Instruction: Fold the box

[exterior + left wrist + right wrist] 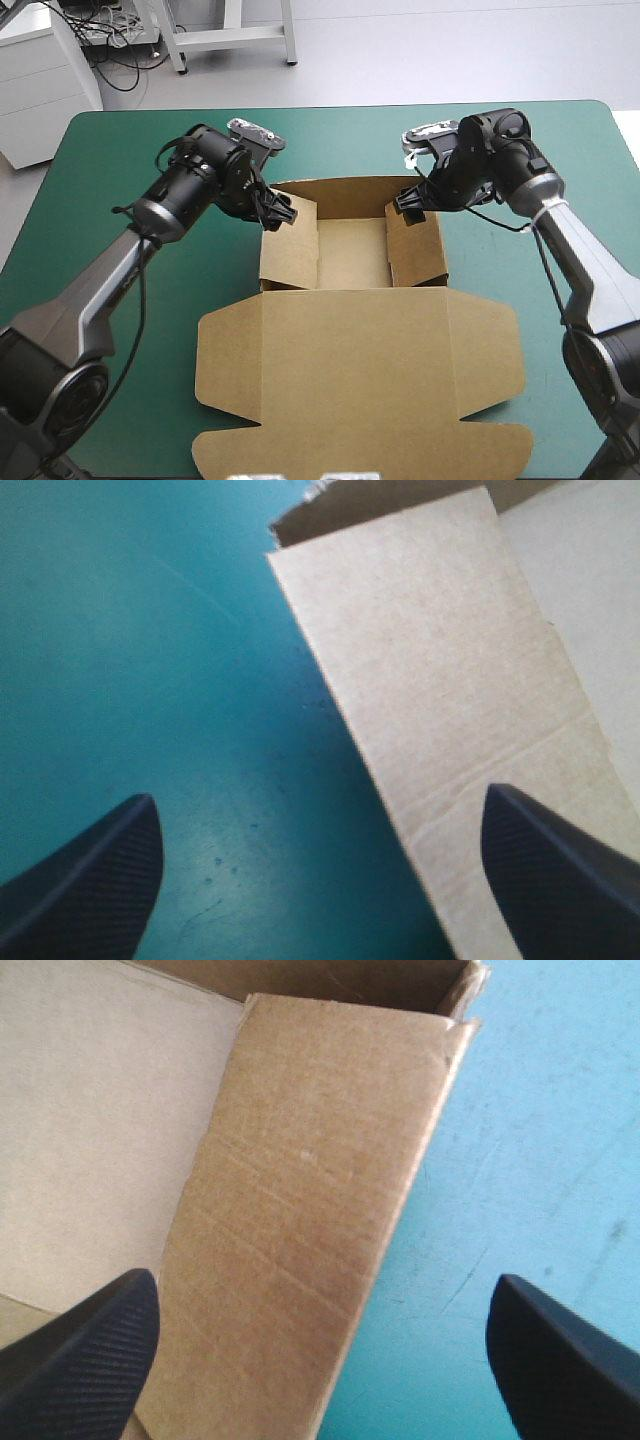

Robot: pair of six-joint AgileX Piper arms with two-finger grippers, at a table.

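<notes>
The left gripper (pixel 318 798) stands wide open and holds nothing. One black finger (pixel 95 880) hangs over the teal-green cover (pixel 130 630), and the other (pixel 560 875) over brown board. The left wall (pixel 440 680) of the box (pixel 350 370) runs between them, nearer the second finger. Whether either finger touches the wall cannot be told.

The right gripper (pixel 322 1276) is open and also holds nothing. It straddles the right wall (pixel 300 1210), which runs straight ahead of it between the fingers. One finger (pixel 85 1355) is on the tray's inner side. The other finger (pixel 575 1355) is outside, over the cover. Contact cannot be made out here either.

The box lies between the two grippers. Its tray (pixel 350 255) has its walls raised, and each gripper is at the far end of one side wall. The back wall (pixel 350 190) crosses ahead, from one gripper to the other. The lid (pixel 360 400) lies flat, spread wide behind both grippers toward the table's near edge. The sheet's long axis runs from the far edge to the near edge, with the tray at the far end.

From above, the wrists cover most of the fingers, so their tips are hard to see against the walls. In each wrist view the wall's near end passes out of sight under the gripper, and only a strip of the tray's floor shows.
</notes>
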